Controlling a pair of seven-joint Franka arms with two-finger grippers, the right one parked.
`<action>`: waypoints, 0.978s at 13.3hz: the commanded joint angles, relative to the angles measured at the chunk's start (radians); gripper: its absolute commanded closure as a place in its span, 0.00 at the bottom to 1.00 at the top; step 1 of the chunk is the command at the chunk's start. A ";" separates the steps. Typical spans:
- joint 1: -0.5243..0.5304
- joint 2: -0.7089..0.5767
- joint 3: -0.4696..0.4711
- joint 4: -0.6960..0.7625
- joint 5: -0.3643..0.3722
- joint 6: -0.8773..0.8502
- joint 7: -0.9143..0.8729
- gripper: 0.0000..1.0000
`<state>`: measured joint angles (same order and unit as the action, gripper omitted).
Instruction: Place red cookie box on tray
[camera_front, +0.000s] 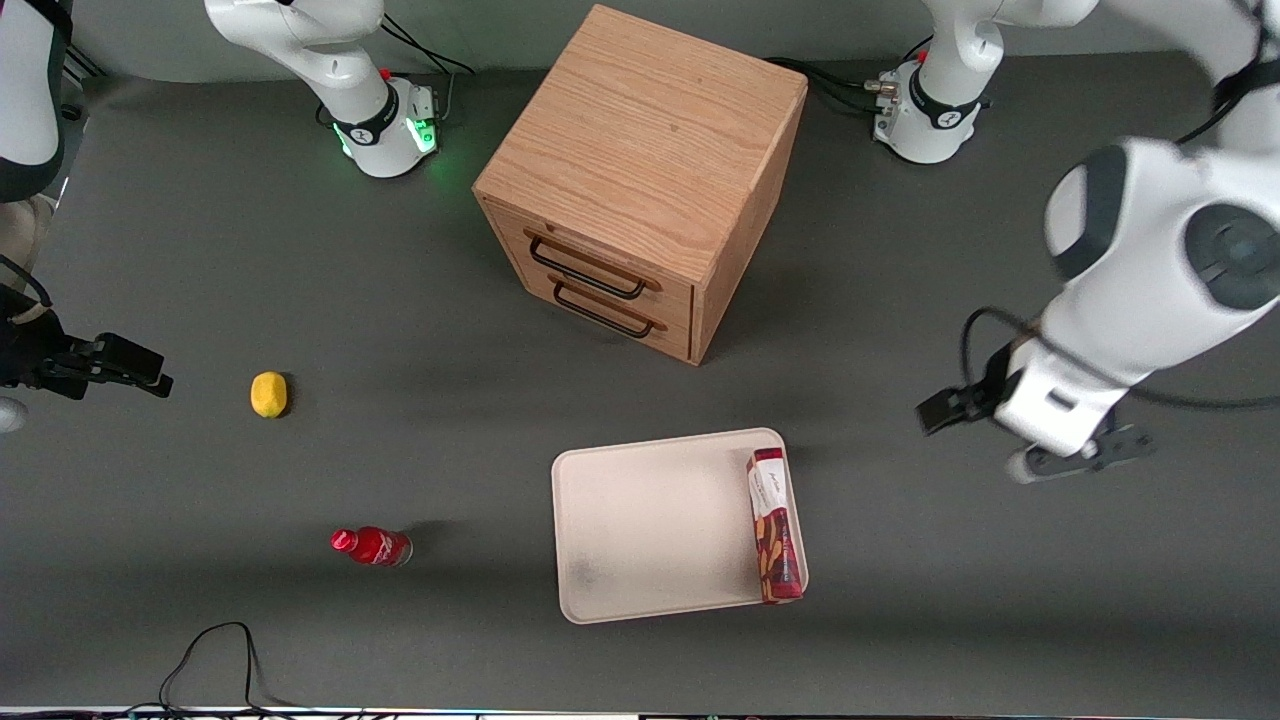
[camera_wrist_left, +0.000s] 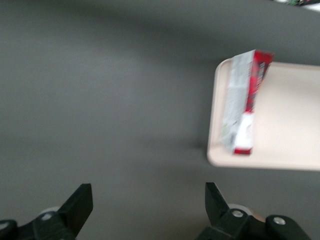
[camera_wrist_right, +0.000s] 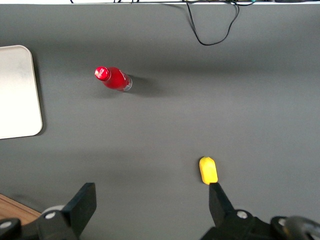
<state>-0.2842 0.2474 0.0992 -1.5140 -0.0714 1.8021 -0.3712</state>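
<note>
One red cookie box (camera_front: 776, 526), one tray (camera_front: 640, 525), open claws (camera_wrist_left: 148, 205)

No legible text on the red cookie box (camera_front: 776, 525) or elsewhere.

One red cookie box (camera_front: 776, 525) is counted, lying on one tray (camera_front: 640, 530). One wooden drawer cabinet (camera_front: 640, 180) with two drawers is seen, along with one small red bottle (camera_front: 371, 546) and one yellow lemon (camera_front: 268, 394). Two pincers are counted, their fingers spread apart above the bench (camera_front: 300, 280).
</note>
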 joint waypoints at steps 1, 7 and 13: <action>0.080 -0.170 -0.012 -0.080 0.042 -0.113 0.085 0.00; 0.175 -0.395 0.002 -0.221 0.045 -0.187 0.241 0.00; 0.160 -0.387 -0.002 -0.296 0.177 -0.055 0.254 0.00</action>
<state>-0.1150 -0.1183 0.1007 -1.7852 0.0479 1.7343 -0.1356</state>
